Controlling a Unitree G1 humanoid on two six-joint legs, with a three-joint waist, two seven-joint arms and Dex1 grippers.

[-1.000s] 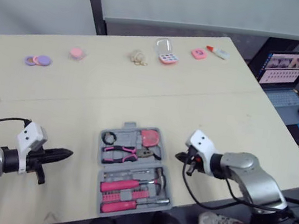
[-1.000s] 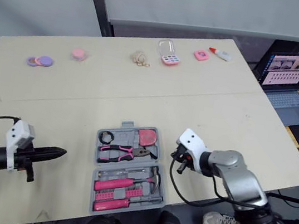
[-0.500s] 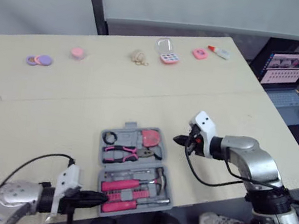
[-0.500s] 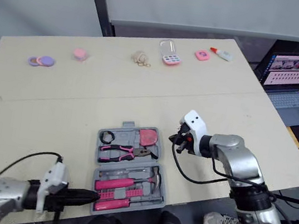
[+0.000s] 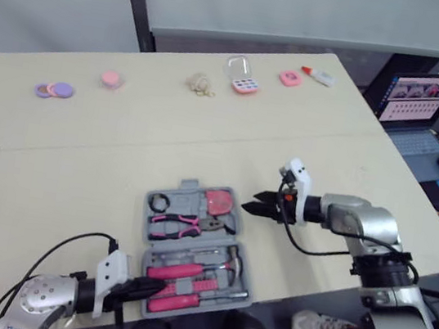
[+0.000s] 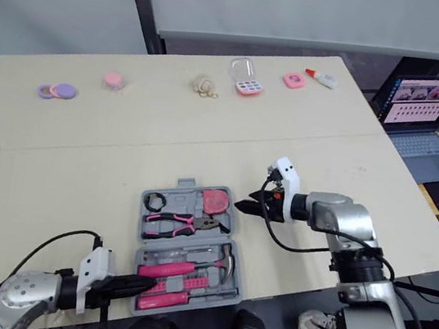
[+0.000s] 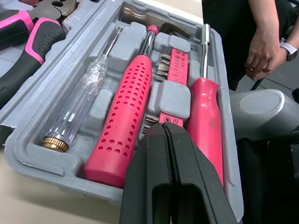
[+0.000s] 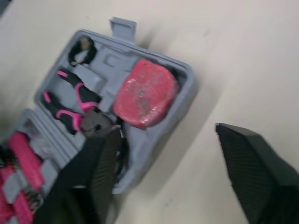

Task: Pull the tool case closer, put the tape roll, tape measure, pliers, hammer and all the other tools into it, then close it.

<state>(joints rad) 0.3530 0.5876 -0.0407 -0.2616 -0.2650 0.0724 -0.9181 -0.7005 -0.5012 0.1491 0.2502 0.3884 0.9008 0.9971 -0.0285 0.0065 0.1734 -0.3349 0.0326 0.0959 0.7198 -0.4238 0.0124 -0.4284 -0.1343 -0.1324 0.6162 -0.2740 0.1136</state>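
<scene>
Lying open, tool case (image 8: 189, 79) holds pliers (image 5: 178, 223), hammer (image 7: 145, 16), tape measure (image 8: 145, 93)

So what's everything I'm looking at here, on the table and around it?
tool case: one, grey, open, near table edge
tape measure: one, pink, case's far half
pliers: one, pink-black, far half
tape roll: one, black, far-left corner
hammer: one, steel head, near half
screwdrivers: one pink, one clear, near half
clear box: one, pink inside, far edge
laptop: one, dark, open, right of table
person's hands: two, past case's near side
left pincer: one, black, shut, case's near edge
right pincer: one, black, open, beside tape measure
</scene>
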